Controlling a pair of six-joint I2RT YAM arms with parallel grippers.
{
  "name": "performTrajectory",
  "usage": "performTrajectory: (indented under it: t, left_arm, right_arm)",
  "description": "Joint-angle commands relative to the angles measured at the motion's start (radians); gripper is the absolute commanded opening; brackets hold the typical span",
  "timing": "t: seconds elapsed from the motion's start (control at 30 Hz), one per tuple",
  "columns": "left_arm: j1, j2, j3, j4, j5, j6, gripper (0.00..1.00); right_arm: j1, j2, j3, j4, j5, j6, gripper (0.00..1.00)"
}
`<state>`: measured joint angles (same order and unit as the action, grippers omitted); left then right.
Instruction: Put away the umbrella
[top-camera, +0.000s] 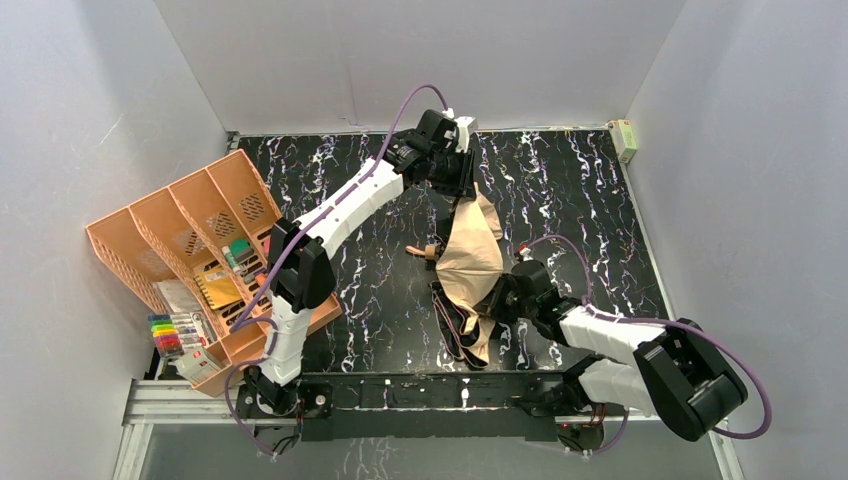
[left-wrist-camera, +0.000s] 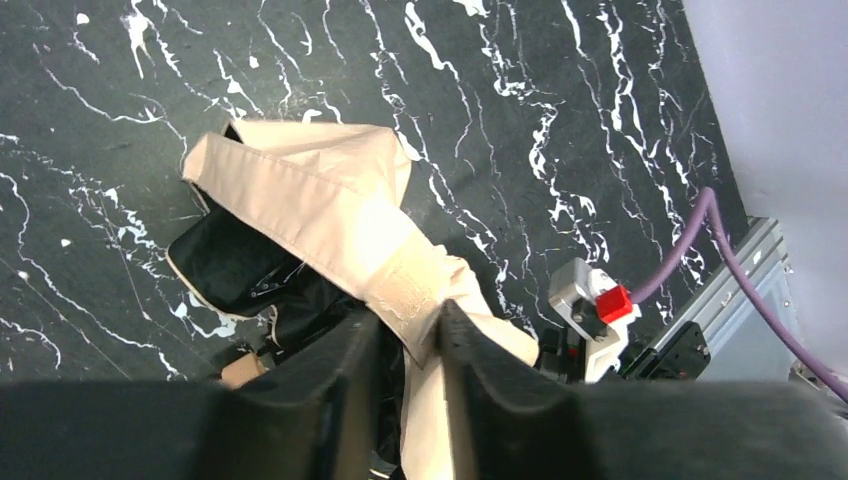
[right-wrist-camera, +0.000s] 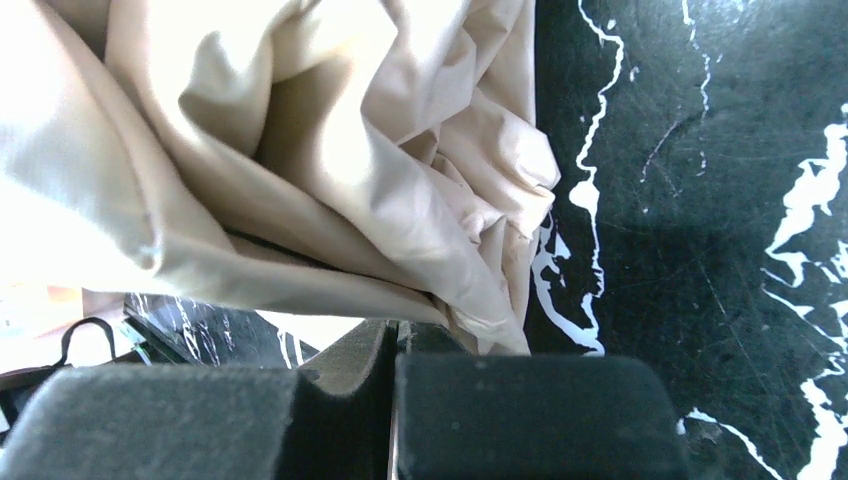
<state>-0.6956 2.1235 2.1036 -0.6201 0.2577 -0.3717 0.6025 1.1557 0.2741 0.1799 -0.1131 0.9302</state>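
You're early in the job: on the table (top-camera: 620, 230) the umbrella (top-camera: 470, 265) lies at the centre of the overhead view, collapsed but loose, its canopy (right-wrist-camera: 250, 150) baggy and unwrapped, so by my reckoning rolling, strapping and stowing are all left. Your left gripper (left-wrist-camera: 440, 322), upper centre overhead, has its fingers closed narrowly on the tan strap (left-wrist-camera: 300, 190). Your right gripper (right-wrist-camera: 393, 335), at the umbrella's lower end, has its fingers pressed together with a canopy fold running into the seam, apparently pinched. The orange organizer (top-camera: 130, 235) at the left edge holds a yellow notepad (top-camera: 217, 287) and coloured markers (top-camera: 165, 335) in its lower compartments, and no part of the umbrella is in it
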Motion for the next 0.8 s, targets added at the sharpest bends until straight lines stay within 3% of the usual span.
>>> performTrajectory:
  t: [0.0,0.17,0.47,0.6,0.77]
  left_arm:
    - [0.002,-0.011,0.063,0.0,0.046,-0.002,0.17]
    - [0.003,-0.021,0.071,0.002,0.048,-0.004,0.0]
    - [0.008,-0.093,0.031,0.127,0.133,0.001,0.0]
    - [0.004,-0.23,-0.163,0.23,0.174,-0.021,0.0]
    - [-0.03,-0.458,-0.581,0.429,0.124,-0.081,0.0]
  right_arm:
    - [-0.003,0.057,0.001,-0.032,0.064,0.009,0.05]
    - [-0.003,0.132,0.032,0.04,0.082,0.029,0.03]
    - [-0.004,0.326,0.13,0.179,0.105,0.009,0.01]
    - [-0.005,0.365,0.161,0.211,0.099,0.004,0.01]
    - [-0.005,0.335,0.166,0.239,0.073,-0.007,0.04]
